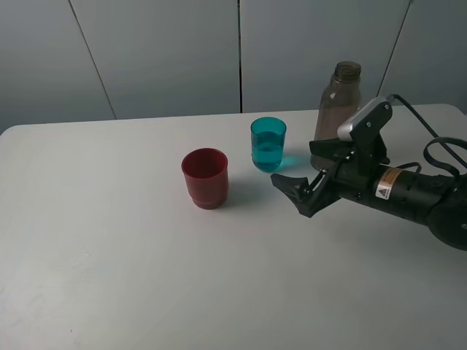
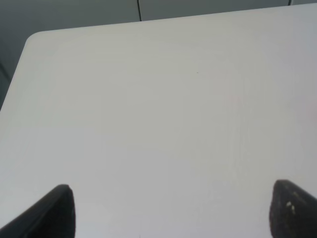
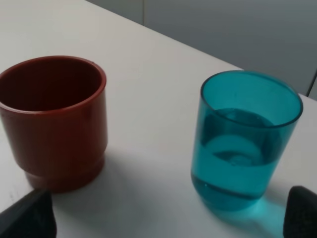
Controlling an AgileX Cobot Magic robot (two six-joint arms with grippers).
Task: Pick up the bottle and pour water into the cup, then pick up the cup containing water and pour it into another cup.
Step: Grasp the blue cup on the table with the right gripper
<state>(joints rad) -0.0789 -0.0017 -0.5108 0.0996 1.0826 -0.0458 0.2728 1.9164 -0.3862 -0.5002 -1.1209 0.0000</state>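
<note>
On the white table [image 1: 109, 255] the teal cup [image 1: 268, 144] stands upright toward the back, partly filled with water, and the red cup [image 1: 205, 178] stands upright a little nearer the camera and to its left, apart from it and apparently empty. The bottle [image 1: 337, 102] stands upright behind the right arm, to the right of the teal cup and not touching it; its lower part is hidden by the arm, so how much water it holds cannot be told. The right gripper [image 1: 300, 191] hangs low over the table just right of the two cups, pointing toward them, with its jaws spread wide and nothing between them. In the right wrist view the red cup [image 3: 53, 121] and the teal cup [image 3: 246, 139] stand side by side ahead of the dark fingertips [image 3: 27, 218], which sit at the two lower corners of the picture. The left gripper [image 2: 171, 213] is not seen from the high camera; its wrist view shows only bare table [image 2: 158, 114] with the two fingertips [image 2: 292, 208] far apart, released and holding nothing
</note>
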